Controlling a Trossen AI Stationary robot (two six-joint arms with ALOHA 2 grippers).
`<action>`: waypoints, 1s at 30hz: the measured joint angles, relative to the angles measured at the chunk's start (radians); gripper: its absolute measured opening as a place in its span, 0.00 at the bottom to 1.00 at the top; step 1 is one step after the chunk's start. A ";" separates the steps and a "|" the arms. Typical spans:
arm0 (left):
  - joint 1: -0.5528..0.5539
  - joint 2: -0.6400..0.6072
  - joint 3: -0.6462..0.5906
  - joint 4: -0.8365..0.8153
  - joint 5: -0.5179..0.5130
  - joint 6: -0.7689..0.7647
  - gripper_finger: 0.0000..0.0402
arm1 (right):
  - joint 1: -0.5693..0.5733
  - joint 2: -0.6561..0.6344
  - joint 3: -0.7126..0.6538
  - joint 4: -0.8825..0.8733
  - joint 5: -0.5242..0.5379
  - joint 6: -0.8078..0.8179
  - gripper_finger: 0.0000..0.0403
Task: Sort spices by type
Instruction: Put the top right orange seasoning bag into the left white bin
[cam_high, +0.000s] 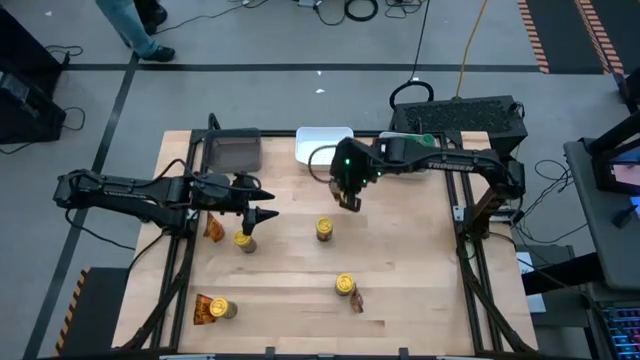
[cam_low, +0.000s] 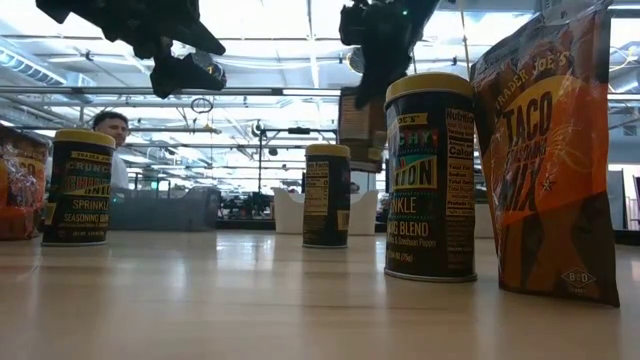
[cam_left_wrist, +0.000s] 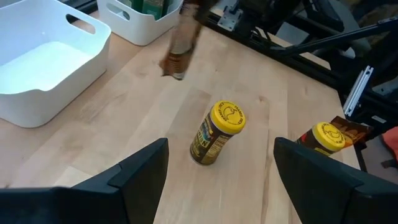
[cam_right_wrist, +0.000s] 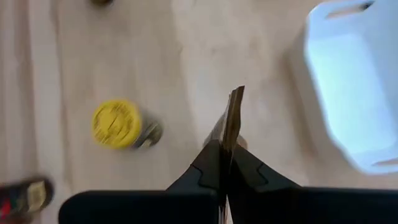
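Note:
My right gripper (cam_high: 348, 196) hangs over the far middle of the table, near the white tray (cam_high: 322, 143), shut on an orange-brown foil packet (cam_left_wrist: 177, 50). My left gripper (cam_high: 266, 215) hovers open above the table's left part. A yellow-lidded jar (cam_left_wrist: 217, 132) stands upright ahead of its fingers. Three more yellow-lidded jars (cam_high: 245, 241) (cam_high: 345, 285) (cam_high: 225, 309) stand on the wood. Packets rest beside them (cam_high: 213, 228) (cam_high: 207, 308) (cam_high: 356, 300). Green lids (cam_left_wrist: 149, 5) show in a second white tray. My right gripper pinches the packet between its two fingers by the upper edge (cam_right_wrist: 227, 138), coming from above and pointing down. The packet hangs below the fingers, edge-on in the right wrist view, lifted clear of the table.
A grey tray (cam_high: 232, 152) sits at the far left corner, the white tray beside it. A dark box (cam_high: 470, 118) stands beyond the far right corner. Bare wood lies between the jars in the middle and along the right side. A person (cam_low: 112, 130) shows in the room behind.

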 joint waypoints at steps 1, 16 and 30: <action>0.000 0.000 0.000 0.000 0.000 0.000 0.73 | -0.016 0.000 0.000 0.019 0.000 -0.007 0.00; 0.000 0.000 0.000 0.000 -0.041 0.000 0.73 | -0.248 0.000 0.000 0.226 -0.022 -0.008 0.00; 0.000 0.000 0.000 0.001 -0.071 -0.001 0.73 | -0.315 0.000 0.000 0.272 -0.157 0.007 0.00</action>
